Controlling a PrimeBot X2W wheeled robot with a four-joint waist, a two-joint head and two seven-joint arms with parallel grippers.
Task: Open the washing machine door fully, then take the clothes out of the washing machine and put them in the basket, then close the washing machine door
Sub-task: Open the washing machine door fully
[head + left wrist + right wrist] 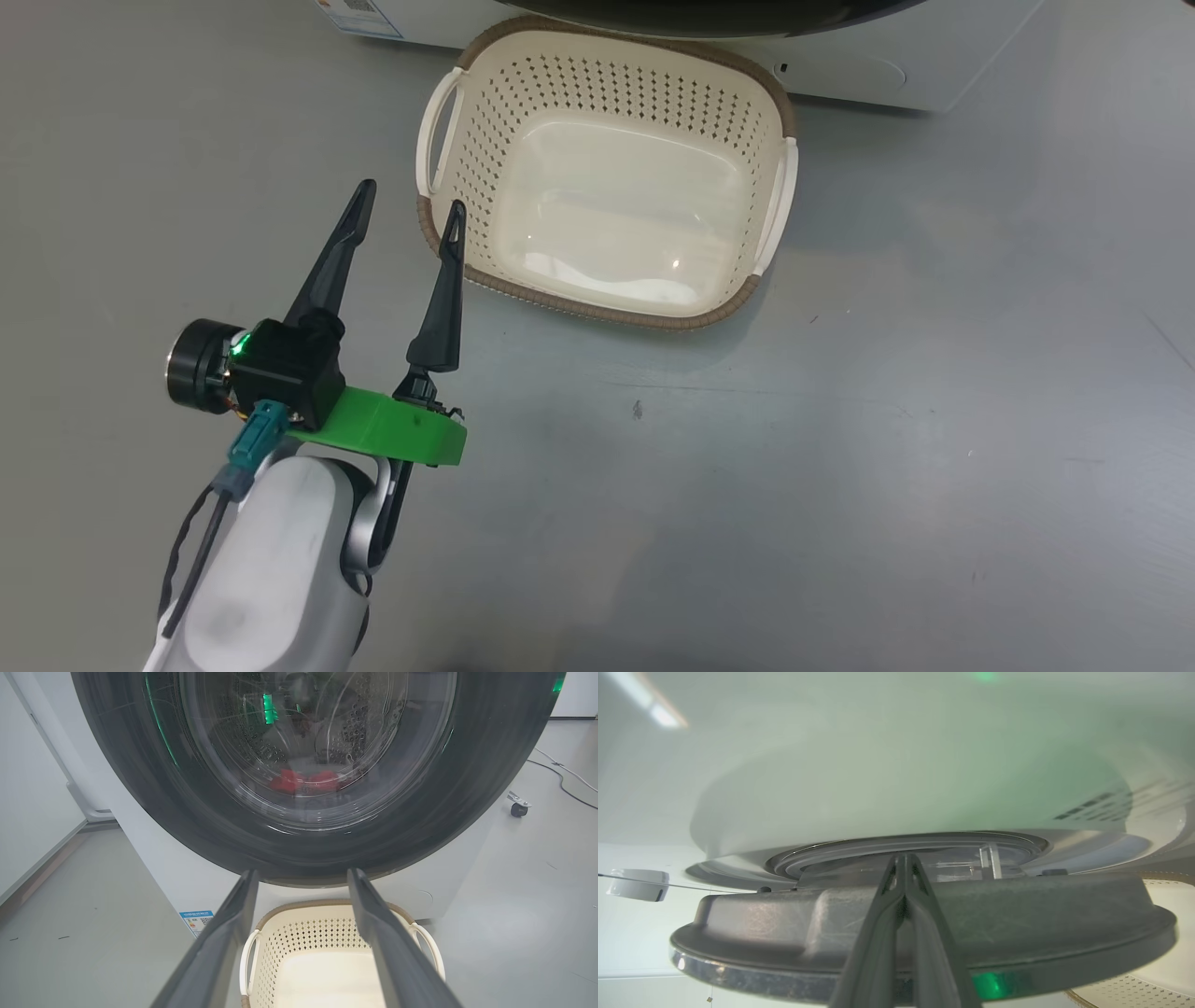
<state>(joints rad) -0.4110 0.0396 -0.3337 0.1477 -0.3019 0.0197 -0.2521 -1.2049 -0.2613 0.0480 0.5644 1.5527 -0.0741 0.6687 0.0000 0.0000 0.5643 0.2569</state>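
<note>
Washing machine door (1017,914) ajar, with gap between its grey inner face and white front of washing machine (878,788). Red clothes (303,781) lie low in drum, seen through door glass. Right gripper (903,858) narrow, fingers pressed together, tips at gap past door's edge. Basket (607,84) on floor (887,420) just before machine, below door, bare bottom showing. Left gripper (411,198) spread wide, tips by basket's near left corner.

The basket (597,79) is smooth cream plastic with a brown woven-look rim, the washing machine door (472,807) glossy black around clear glass, the clothes (290,783) soft red cloth, the floor (934,420) smooth, dull-sheened grey.
</note>
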